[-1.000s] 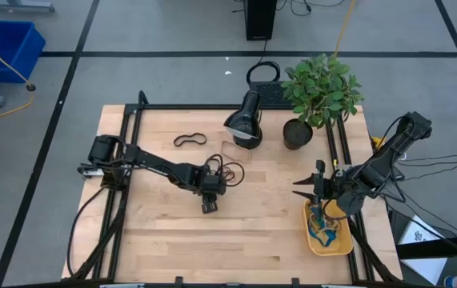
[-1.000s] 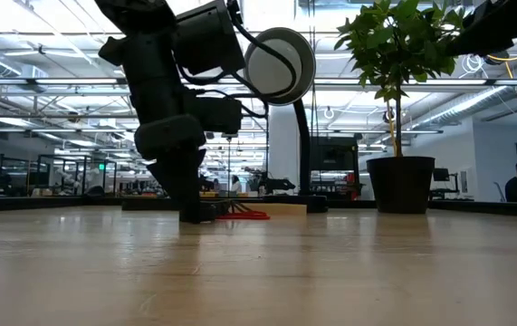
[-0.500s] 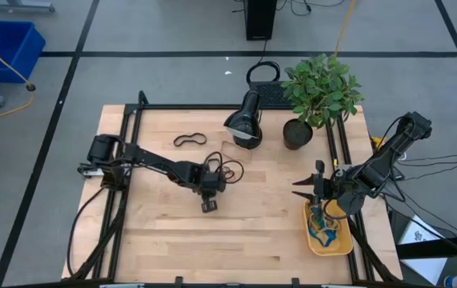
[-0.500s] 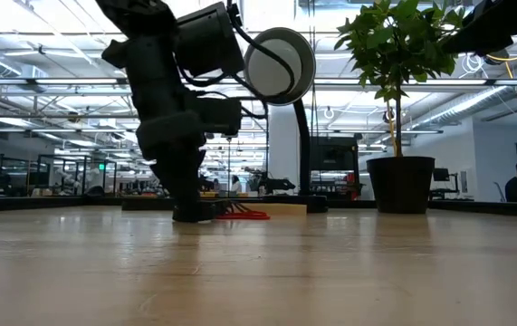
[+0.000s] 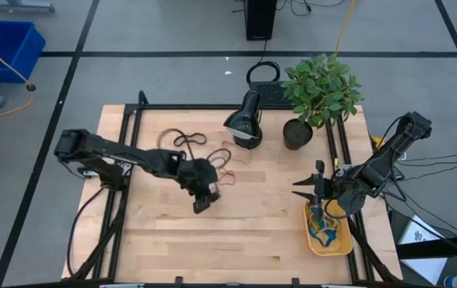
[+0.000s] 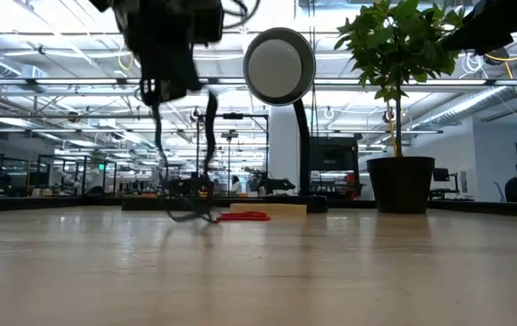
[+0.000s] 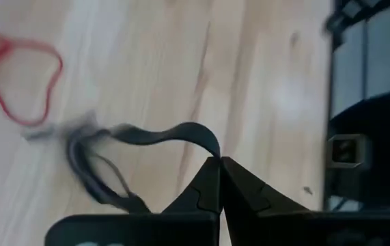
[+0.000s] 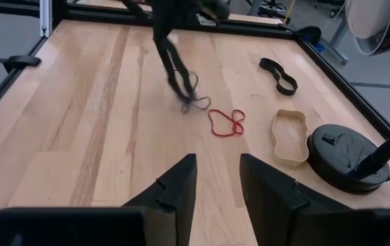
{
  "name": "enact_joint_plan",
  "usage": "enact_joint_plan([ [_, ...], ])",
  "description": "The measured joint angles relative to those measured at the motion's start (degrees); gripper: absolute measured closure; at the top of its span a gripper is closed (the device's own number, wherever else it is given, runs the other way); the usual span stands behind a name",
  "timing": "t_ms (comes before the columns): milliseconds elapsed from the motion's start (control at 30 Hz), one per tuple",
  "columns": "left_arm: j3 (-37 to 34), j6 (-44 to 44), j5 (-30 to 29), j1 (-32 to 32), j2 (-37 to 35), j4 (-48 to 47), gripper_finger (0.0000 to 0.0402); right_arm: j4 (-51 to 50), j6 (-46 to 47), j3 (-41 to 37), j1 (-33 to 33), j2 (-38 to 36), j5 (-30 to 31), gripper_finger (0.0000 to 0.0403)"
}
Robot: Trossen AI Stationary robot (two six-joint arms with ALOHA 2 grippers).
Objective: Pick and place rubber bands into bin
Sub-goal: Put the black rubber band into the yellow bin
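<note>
While the left gripper hangs above the middle of the tabletop, its fingers are pressed together on a black rubber band, which loops out from their tips in the left wrist view. In the low view that band dangles in long strands from the raised gripper, and its lowest part appears to reach the wood. In the right wrist view the same black strands trail down to a small tangle on the wood.

A red rubber band lies flat just beside that tangle, with a tan rubber band near it, close to the round base of the lamp. Another black rubber band lies farther off, well apart from the others; from above it shows at the far side of the tabletop.

At the right edge of the tabletop, the right gripper waits just beside the yellow-orange bin, its fingers spread apart with nothing between them. Several blue and tan bands already lie inside the bin. A potted plant stands at the far right corner.
</note>
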Motion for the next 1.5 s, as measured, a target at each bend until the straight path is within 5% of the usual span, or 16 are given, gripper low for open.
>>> enact_joint_plan([
  [200,0.0,-0.4,-1.6,0.0,-5.7,7.3,0.0395,1.7,-1.6,0.0,0.0,0.0,0.0,0.0297],
  [600,0.1,4.9,-5.4,-0.3,-5.9,23.5,0.0394,12.2,-11.4,0.0,0.0,0.0,0.0,0.0297],
  [1067,0.1,11.1,-8.9,-1.6,-6.0,31.8,0.0396,38.6,-25.1,0.0,-10.4,8.7,-0.5,0.0296],
  [1500,0.1,12.6,-10.7,-2.2,-5.9,31.9,0.039,69.9,-29.8,0.0,-23.1,27.8,-22.8,0.03],
])
